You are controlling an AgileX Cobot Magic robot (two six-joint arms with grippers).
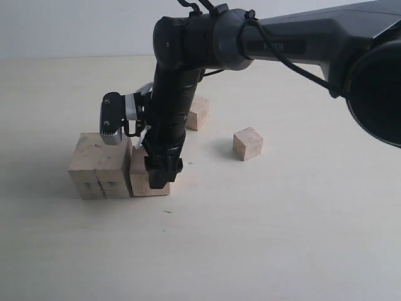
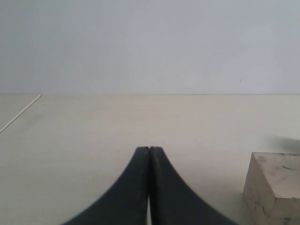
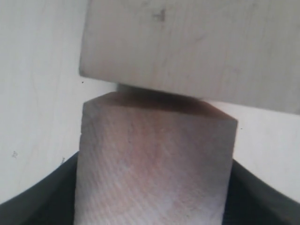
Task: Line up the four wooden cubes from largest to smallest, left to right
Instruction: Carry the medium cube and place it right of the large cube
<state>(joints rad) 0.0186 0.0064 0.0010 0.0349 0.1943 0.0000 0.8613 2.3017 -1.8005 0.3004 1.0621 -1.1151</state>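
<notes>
The largest cube [image 1: 100, 166], marked with dark scuffs, stands at the left of the table. Pressed against its right side is the second-largest cube [image 1: 143, 180], down at table level. My right gripper [image 1: 160, 179] is shut on it from above. In the right wrist view this cube [image 3: 154, 164] fills the space between the dark fingers [image 3: 33, 201], with the largest cube [image 3: 197, 51] just beyond. Two smaller cubes lie apart: one [image 1: 199, 113] partly behind the arm, one [image 1: 247, 143] to the right. My left gripper [image 2: 149, 150] is shut and empty, with a scuffed cube [image 2: 274, 192] beside it.
The right arm [image 1: 294, 44] reaches in from the upper right across the middle of the pale table [image 1: 282, 238]. Its wrist camera housing [image 1: 116, 119] hangs over the largest cube. A white wall [image 2: 150, 42] runs behind the table.
</notes>
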